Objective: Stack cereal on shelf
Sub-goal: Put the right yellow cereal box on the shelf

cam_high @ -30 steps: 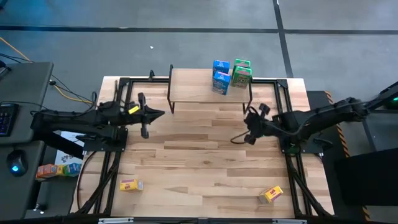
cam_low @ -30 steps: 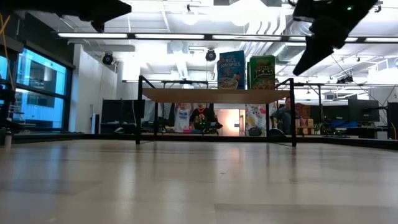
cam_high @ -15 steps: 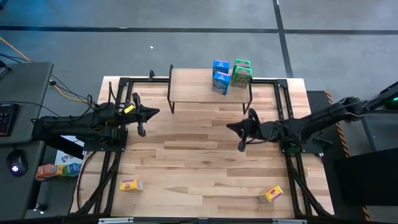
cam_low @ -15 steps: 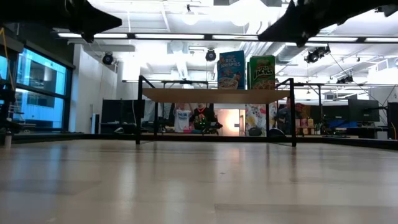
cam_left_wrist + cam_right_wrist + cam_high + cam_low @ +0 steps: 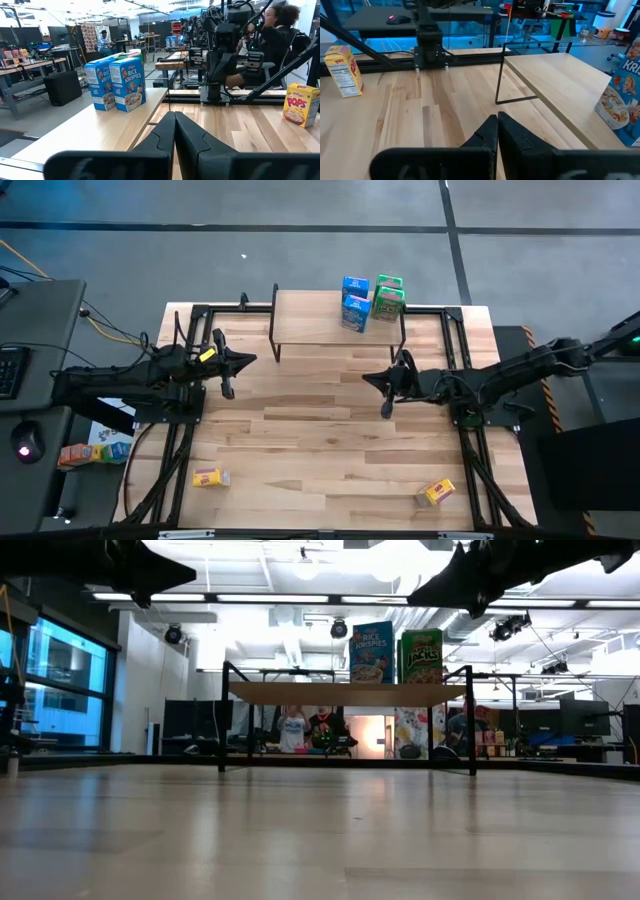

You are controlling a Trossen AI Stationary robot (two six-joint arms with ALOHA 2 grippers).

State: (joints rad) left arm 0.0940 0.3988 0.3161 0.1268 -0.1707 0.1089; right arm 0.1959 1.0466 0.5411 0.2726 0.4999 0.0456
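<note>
The shelf (image 5: pixel 335 320) stands at the table's far middle. Two blue boxes (image 5: pixel 354 302) and two green boxes (image 5: pixel 388 298) stand on its right end; the low view shows one blue box (image 5: pixel 371 652) and one green box (image 5: pixel 422 656). One yellow box (image 5: pixel 210 477) rests on the tabletop near left, another (image 5: pixel 436 492) near right. My left gripper (image 5: pixel 250 361) is shut and empty, left of the shelf's front. My right gripper (image 5: pixel 367 379) is shut and empty, in front of the shelf's right end. Both are above the tabletop.
Black frame rails (image 5: pixel 170 430) run along the table's left and right sides. The left wrist view shows the blue boxes (image 5: pixel 116 90), a yellow box (image 5: pixel 299 104) and a person (image 5: pixel 280 30) beyond the table. The wood between the arms (image 5: pixel 320 440) is bare.
My right gripper has swung up to level and gone toward the table's left, from beside the right rail to in front of the shelf's right end. My left gripper has drawn back a little toward the table's left edge. The boxes have kept still.
</note>
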